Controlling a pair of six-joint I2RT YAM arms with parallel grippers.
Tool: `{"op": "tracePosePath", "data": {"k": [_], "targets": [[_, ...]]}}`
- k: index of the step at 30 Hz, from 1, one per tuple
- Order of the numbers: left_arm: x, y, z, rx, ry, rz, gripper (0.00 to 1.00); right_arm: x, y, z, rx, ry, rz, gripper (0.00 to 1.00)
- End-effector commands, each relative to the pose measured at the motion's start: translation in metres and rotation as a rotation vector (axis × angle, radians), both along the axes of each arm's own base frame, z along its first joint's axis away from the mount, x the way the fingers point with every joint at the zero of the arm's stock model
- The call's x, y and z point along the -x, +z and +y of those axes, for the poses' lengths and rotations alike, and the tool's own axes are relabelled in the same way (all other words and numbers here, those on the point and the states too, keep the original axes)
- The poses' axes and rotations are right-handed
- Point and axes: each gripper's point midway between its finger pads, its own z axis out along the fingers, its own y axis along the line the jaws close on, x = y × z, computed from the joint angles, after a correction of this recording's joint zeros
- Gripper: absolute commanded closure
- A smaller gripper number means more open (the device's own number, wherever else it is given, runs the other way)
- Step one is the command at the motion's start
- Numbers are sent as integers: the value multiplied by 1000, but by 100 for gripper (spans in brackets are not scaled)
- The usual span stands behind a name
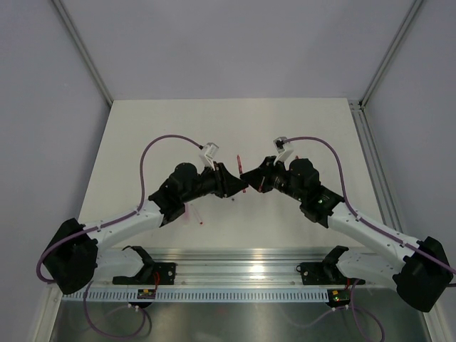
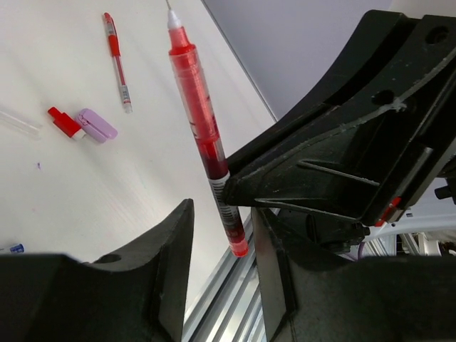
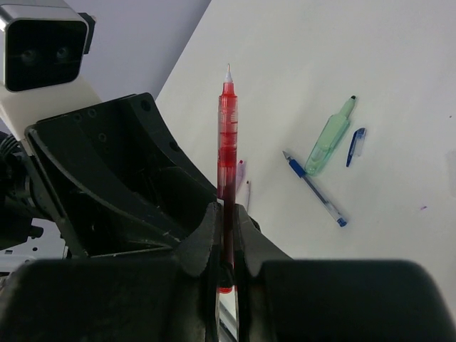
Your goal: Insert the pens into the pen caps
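Observation:
My right gripper (image 3: 226,210) is shut on a red pen (image 3: 226,135) and holds it about level, fine tip toward the back, above the table. In the left wrist view the same red pen (image 2: 199,121) has its rear end between my left gripper's (image 2: 222,214) open jaws, with a gap on both sides. In the top view the two grippers meet at mid-table, left (image 1: 231,184) and right (image 1: 251,176). On the table lie a second red pen (image 2: 116,60), a red cap (image 2: 64,122), a pale pink cap (image 2: 97,125), a pale green highlighter (image 3: 329,142), a blue pen (image 3: 313,187) and a blue cap (image 3: 356,146).
A metal rail (image 1: 242,274) runs along the table's near edge between the arm bases. A slim pink pen (image 1: 191,211) lies under my left arm. White enclosure walls stand at the back and sides.

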Motion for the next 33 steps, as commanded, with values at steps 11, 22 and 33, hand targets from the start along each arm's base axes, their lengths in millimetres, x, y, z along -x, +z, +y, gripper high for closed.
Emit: {"op": "tracePosePath", "data": {"k": [11,22,33], "targets": [[-14,34,4,29,58,-130,100,6,18,9,-44,54,-39,94],[14,15,101,-168,300,-158,100,-13,0,-10,92,-73,-39,62],[68,69,177,-289,332,-273,100,-67,-121,-43,557,-186,249,83]]}}
